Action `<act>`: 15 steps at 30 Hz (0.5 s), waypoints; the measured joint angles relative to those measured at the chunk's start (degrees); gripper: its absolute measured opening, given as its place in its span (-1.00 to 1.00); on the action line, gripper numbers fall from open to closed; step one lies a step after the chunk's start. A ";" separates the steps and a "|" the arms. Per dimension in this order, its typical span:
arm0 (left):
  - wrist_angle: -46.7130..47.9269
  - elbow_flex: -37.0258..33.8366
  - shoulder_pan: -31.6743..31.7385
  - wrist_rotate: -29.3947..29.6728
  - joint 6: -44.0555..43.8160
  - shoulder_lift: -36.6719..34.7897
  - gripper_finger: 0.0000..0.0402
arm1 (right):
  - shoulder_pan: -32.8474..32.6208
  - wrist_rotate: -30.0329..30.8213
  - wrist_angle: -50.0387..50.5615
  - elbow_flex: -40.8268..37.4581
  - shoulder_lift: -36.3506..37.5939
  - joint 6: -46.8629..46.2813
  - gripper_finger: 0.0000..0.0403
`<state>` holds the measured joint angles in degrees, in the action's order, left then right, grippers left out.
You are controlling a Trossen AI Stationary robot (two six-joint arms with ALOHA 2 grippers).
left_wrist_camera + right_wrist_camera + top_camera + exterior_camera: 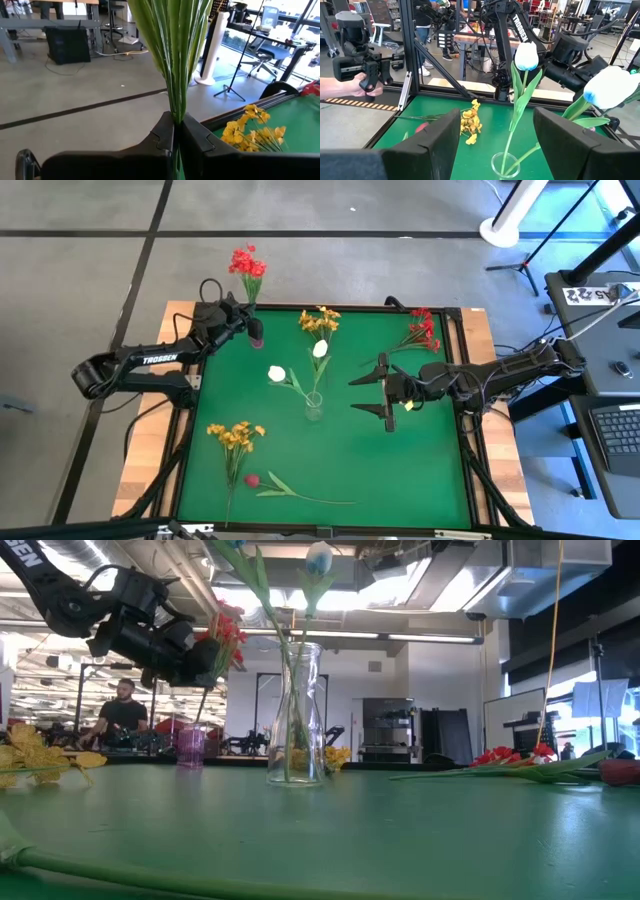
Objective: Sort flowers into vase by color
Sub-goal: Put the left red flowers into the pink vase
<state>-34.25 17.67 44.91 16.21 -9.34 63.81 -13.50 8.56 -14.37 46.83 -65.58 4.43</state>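
White flowers [277, 373] in glass vase [314, 408]; left claw [243, 318] grips red flowers [246, 262].

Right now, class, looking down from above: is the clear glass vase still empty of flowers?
No. The clear vase already holds two white buds, their stems rising from its mouth.

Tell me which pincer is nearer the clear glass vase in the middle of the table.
Right. The right pincer stands open just beside the glass vase, facing it. The left pincer is off at the table's far-left edge, shut on a red flower cluster.
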 joint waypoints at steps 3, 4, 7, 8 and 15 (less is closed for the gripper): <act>0.25 0.00 -0.43 -0.01 -0.99 0.00 -0.94 | 0.00 0.00 0.00 0.00 0.00 -0.02 0.24; 0.35 0.00 -0.69 0.04 -1.01 0.00 -0.92 | 0.00 0.00 0.00 0.00 0.00 -0.04 0.24; 1.80 0.02 -1.50 -0.01 -1.01 0.00 -0.87 | 0.00 0.00 0.00 0.00 0.00 -0.04 0.24; 2.46 0.02 -1.69 -0.01 -1.00 0.00 -0.86 | 0.00 0.00 0.00 0.00 0.00 -0.04 0.24; 7.77 0.02 -3.02 2.53 -1.09 -0.04 -0.74 | 0.00 0.00 0.00 0.00 0.02 -0.07 0.24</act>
<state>-26.48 17.69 41.88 18.75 -10.44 63.77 -13.50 8.56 -14.37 46.83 -65.56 4.36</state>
